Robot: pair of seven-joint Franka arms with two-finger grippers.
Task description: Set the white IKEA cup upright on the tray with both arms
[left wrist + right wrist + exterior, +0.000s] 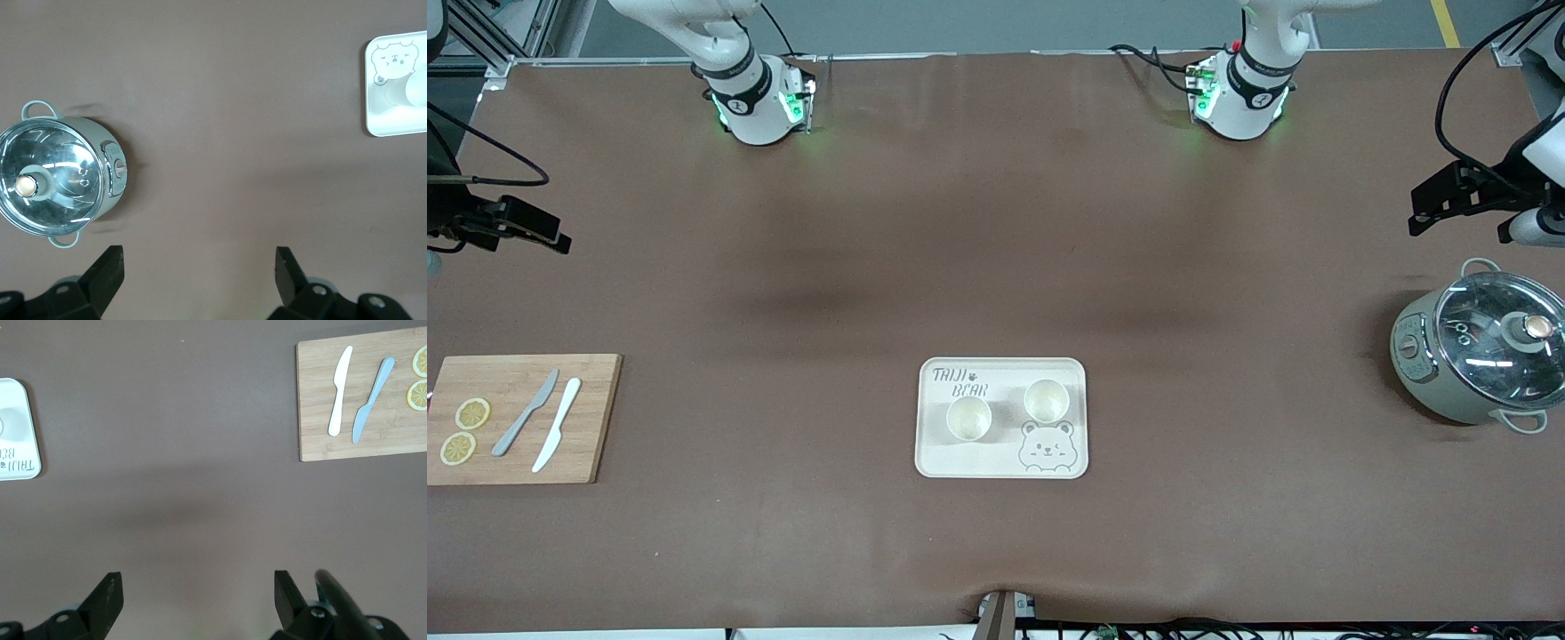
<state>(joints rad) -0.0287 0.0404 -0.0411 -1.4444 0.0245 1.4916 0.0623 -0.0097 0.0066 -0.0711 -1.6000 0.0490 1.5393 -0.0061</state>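
Observation:
The cream tray (960, 458) with the bear drawing lies in the middle of the table. Two white cups stand upright on it, one (968, 418) toward the right arm's end and one (1047, 400) toward the left arm's end. My left gripper (1440, 200) hangs open and empty over bare table near the pot; its wrist view (200, 257) shows a corner of the tray (387, 120) and part of a cup (417, 90). My right gripper (525, 227) hangs open and empty over bare table at its end; its wrist view (199, 583) shows the tray's lettered corner (17, 413).
A wooden cutting board (600, 418) with two knives and two lemon slices lies at the right arm's end; it also shows in the right wrist view (313, 400). A grey-green pot with a glass lid (1476, 356) stands at the left arm's end and shows in the left wrist view (60, 173).

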